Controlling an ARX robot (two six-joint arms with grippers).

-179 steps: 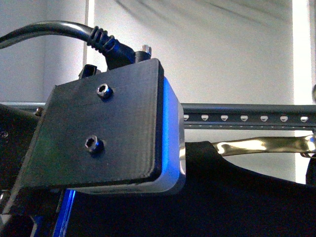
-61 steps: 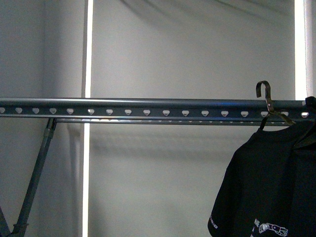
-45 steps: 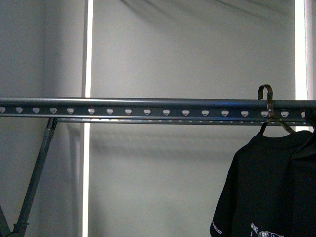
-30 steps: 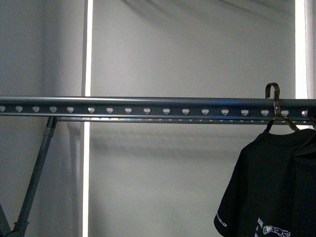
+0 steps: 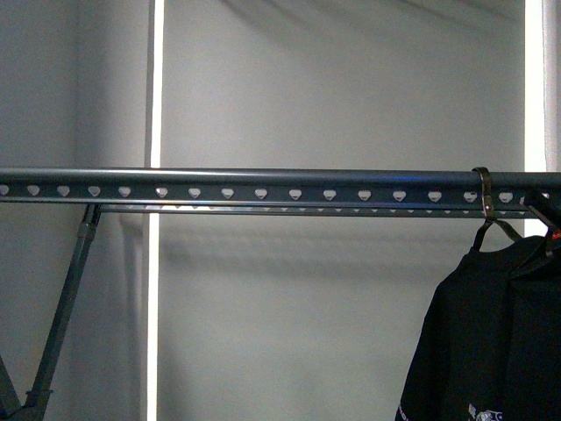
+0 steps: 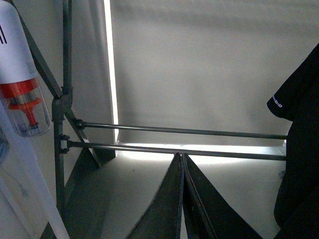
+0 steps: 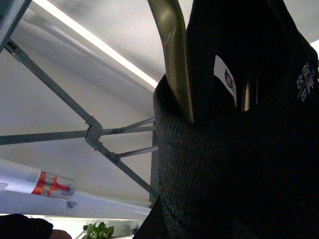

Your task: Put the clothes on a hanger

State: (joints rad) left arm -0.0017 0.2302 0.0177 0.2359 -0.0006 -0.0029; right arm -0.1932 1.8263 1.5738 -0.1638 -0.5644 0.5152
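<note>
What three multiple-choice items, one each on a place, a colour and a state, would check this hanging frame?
1. Where along the rail does the black T-shirt hang in the front view?
A. far left
B. middle
C. far right

2. What colour is the T-shirt's hook?
A. brass
B. red
C. white

3. How does the hook sit?
A. looped over the rail
B. raised clear above it
C. lying on the floor

Answers:
1 C, the shirt hangs at the picture's right edge.
2 A, the metal shines brass-coloured.
3 A, the hook wraps over the rail's top.
</note>
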